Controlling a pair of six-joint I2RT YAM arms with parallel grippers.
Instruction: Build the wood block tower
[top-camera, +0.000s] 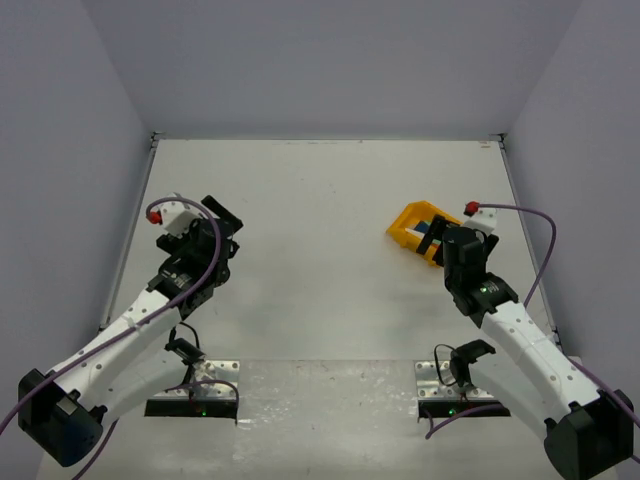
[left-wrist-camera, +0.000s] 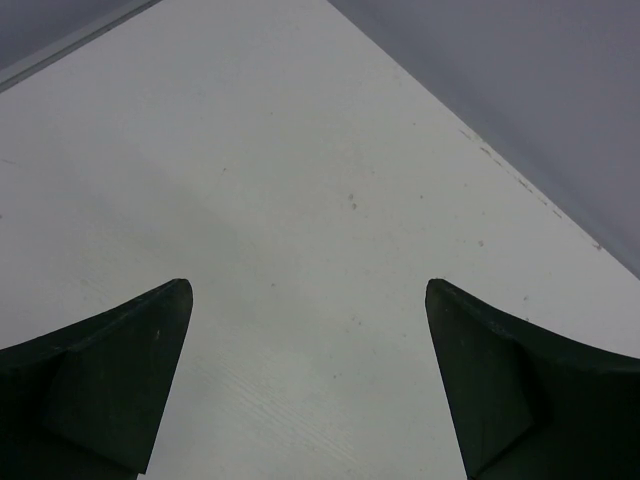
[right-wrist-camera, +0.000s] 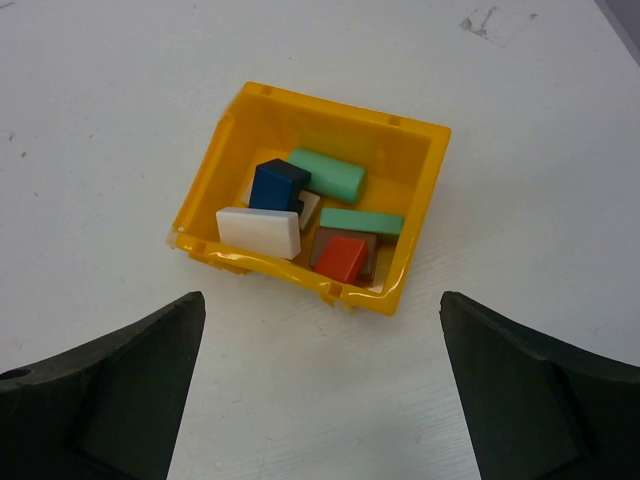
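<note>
On the left, I am holding the left tool (left-wrist-camera: 307, 290) over bare counter (top-camera: 320, 200), well apart from everything else. Its two fingers are spread wide and are gripping nothing; the wrist view is showing only white surface between them. Across the middle I am seeing no block standing on the counter, so I am judging the tower as not yet begun.

Moving right, the yellow bin (right-wrist-camera: 330, 110) is lying on the right half of the counter, and every block I can see is sitting inside it. A white block (right-wrist-camera: 260, 232) is lying against the near wall, with a blue block (right-wrist-camera: 278, 185) just behind it. A rounded green block (right-wrist-camera: 328, 172) is sitting toward the back. A flat green block (right-wrist-camera: 360, 220) is resting over a brown block (right-wrist-camera: 325, 243), and a red block (right-wrist-camera: 343, 258) is leaning on the brown one. They are lying jumbled and touching one another.

The right tool (right-wrist-camera: 322, 300) is hovering just on the near side of the bin, fingers wide apart, carrying nothing. I am reading this as the first pick. The next move is calling for me to bring that tool down into the bin and line its fingers across one block. The white one looks the most exposed. I would need to avoid the bin's wall and the neighbouring blocks, then close and lift. The fit is looking tight, since the fingers are broad next to the blocks.
</note>
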